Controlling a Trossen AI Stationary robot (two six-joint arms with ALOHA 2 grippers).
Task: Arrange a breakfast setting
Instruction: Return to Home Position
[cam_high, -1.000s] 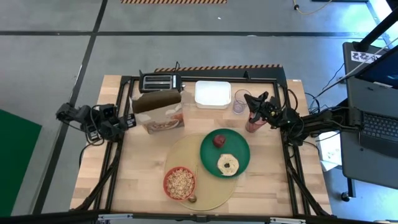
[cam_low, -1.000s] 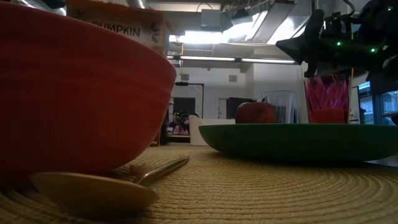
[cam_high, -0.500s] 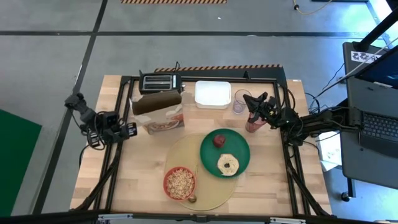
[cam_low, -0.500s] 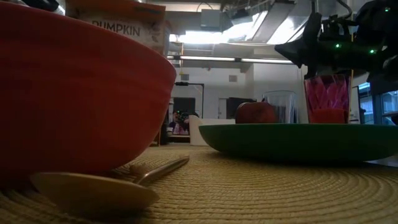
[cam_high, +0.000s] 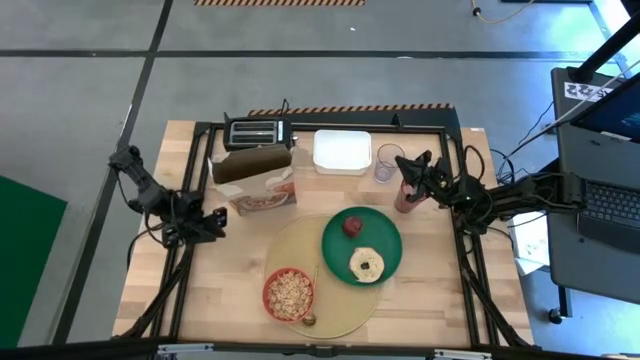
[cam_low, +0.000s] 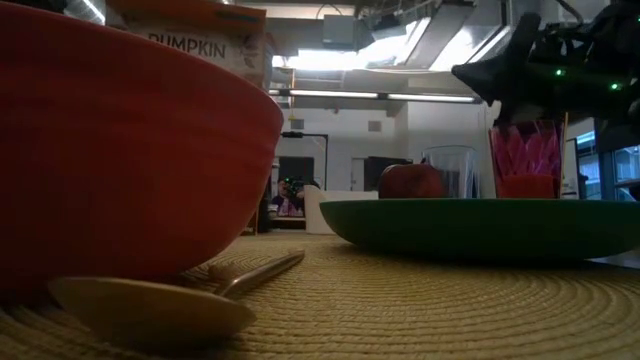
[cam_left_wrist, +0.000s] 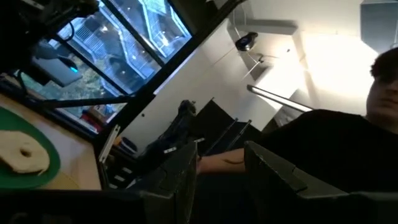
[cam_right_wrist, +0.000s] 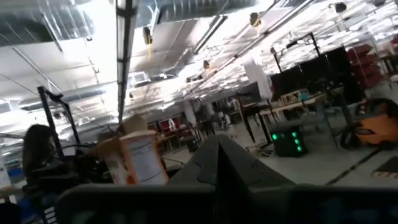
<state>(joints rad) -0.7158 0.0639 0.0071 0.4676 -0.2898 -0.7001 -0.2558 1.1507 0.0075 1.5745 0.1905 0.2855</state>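
The tan mat (cam_high: 300, 248) lies at the table's near middle. On it sit the green plate (cam_high: 388, 240) with the bagel (cam_high: 366, 263) and the red apple (cam_high: 352, 224), and the red bowl (cam_high: 289, 294) filled with cereal. The pink cup (cam_high: 403, 200) stands upright on the table just right of the plate; it also shows in the low view (cam_low: 524, 160). My right gripper (cam_high: 403, 162) is shut and hangs level above the cup's rim (cam_low: 524, 124); I cannot tell whether it touches it. My left gripper (cam_high: 212, 222) is open and empty over the table's left side.
A spoon (cam_low: 150, 305) lies on the mat by the bowl. A cereal box (cam_high: 255, 178), a black toaster (cam_high: 255, 131), a white tray (cam_high: 342, 150) and a clear glass (cam_high: 385, 162) stand along the far side. A person shows beyond the table in the left wrist view (cam_left_wrist: 348, 155).
My left gripper has gone from the table's left edge toward the near edge and a little to the right, away from the cereal box. My right gripper has stayed over the pink cup.
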